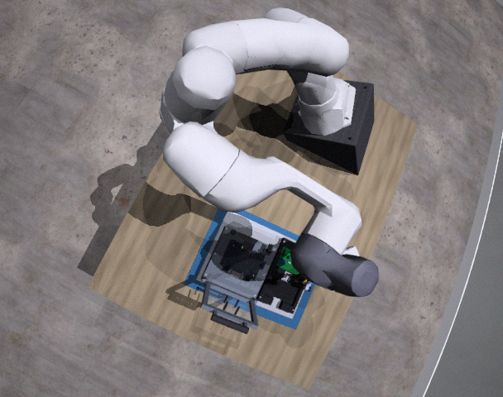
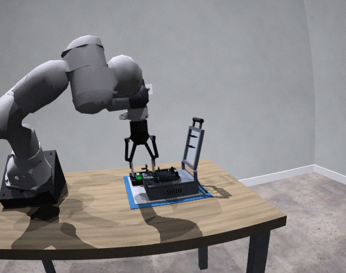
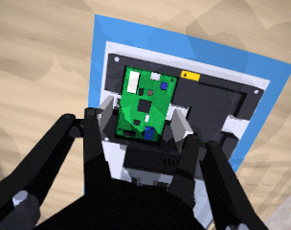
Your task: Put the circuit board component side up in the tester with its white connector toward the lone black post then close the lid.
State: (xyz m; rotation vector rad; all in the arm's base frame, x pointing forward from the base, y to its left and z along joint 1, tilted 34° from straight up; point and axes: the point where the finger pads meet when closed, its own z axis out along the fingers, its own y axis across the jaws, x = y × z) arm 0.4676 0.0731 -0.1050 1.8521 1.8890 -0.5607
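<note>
The green circuit board (image 1: 287, 264) (image 2: 138, 177) (image 3: 157, 103) lies component side up in one pocket of the black tray (image 1: 281, 293) (image 3: 222, 82). Its white connector (image 3: 133, 81) is at the board's upper left in the wrist view. My gripper (image 2: 143, 173) (image 3: 143, 110) is open and points down, with one finger on each side of the board's long edges and gaps left. The arm hides the fingers in the top view. The tester (image 1: 243, 287) (image 2: 158, 192) stands beside the tray. Its lid (image 1: 254, 314) (image 2: 199, 149) stands open, nearly upright. I cannot single out the lone post or the pins.
Tray and tester rest on a white base on a blue mat (image 1: 300, 322) (image 3: 136, 31). A yellow label (image 3: 190, 76) marks the tray's edge. The lid's dark handle (image 1: 229, 323) (image 2: 198, 119) rises high at the side away from the robot's base. Black fixture parts stick up from the tester.
</note>
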